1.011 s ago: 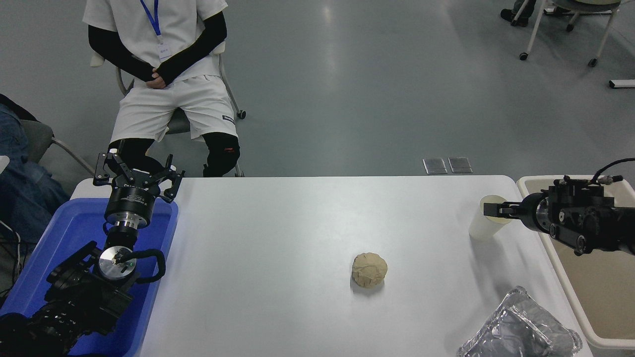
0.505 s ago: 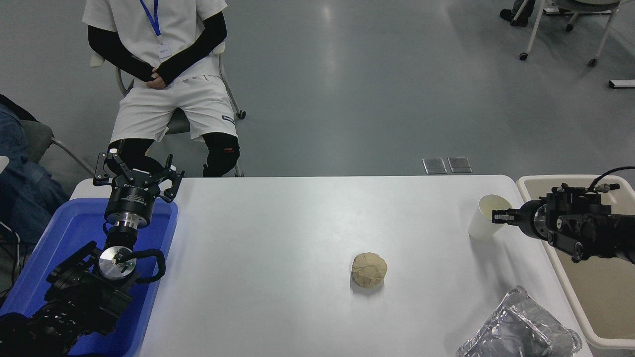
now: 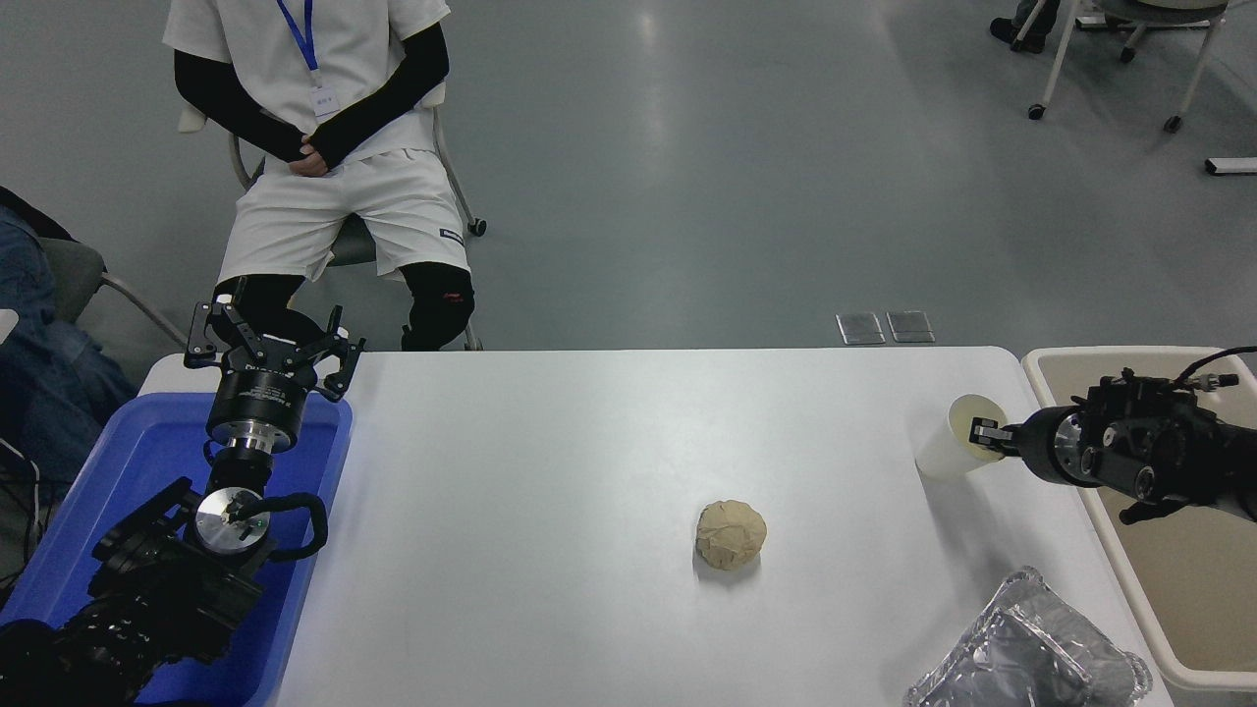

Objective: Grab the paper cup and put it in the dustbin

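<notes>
The white paper cup (image 3: 945,439) is near the table's right edge, tilted slightly with its cream mouth facing up and right. My right gripper (image 3: 985,433) comes in from the right and is shut on the cup's rim. The beige dustbin (image 3: 1056,355) stands just off the table's right edge, under my right arm. Its inside looks bare where it shows. My left gripper (image 3: 272,346) stays parked at the lower left above the blue tray (image 3: 118,471), with its fingers spread open.
A tan crumpled paper ball (image 3: 732,533) lies at the table's middle right. A silver foil piece (image 3: 1026,653) sits at the front right corner. A person (image 3: 314,147) sits on a chair beyond the table's far left.
The cup stood upright before and now leans with its mouth toward the gripper. My right gripper has pulled back slightly to the right and closed on the rim. The left arm has not moved.
</notes>
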`<state>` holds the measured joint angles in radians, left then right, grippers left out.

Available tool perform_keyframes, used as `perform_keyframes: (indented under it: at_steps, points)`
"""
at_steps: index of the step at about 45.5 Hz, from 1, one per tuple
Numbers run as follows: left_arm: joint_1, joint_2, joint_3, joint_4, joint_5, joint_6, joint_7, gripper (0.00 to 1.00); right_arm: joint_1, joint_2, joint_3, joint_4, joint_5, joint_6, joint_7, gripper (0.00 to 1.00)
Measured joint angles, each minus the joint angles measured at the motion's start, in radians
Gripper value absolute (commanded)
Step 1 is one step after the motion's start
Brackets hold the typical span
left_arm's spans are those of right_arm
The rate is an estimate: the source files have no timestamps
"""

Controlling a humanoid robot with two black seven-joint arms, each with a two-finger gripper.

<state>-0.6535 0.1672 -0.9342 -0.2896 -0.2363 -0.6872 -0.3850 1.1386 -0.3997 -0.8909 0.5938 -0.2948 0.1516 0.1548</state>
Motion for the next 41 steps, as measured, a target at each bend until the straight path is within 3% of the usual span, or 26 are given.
perform_keyframes:
  at_steps: [28, 41]
  points:
    - [0.0, 0.0, 0.0, 0.0, 0.001, 0.0, 0.0, 0.99, 0.365, -0.111, -0.145, 0.313, -0.06, 0.203, 0.007, 0.0]
    - [0.0, 0.0, 0.0, 0.0, 0.002, 0.0, 0.0, 0.99, 0.591, -0.156, -0.223, 0.412, -0.093, 0.366, 0.008, 0.0]
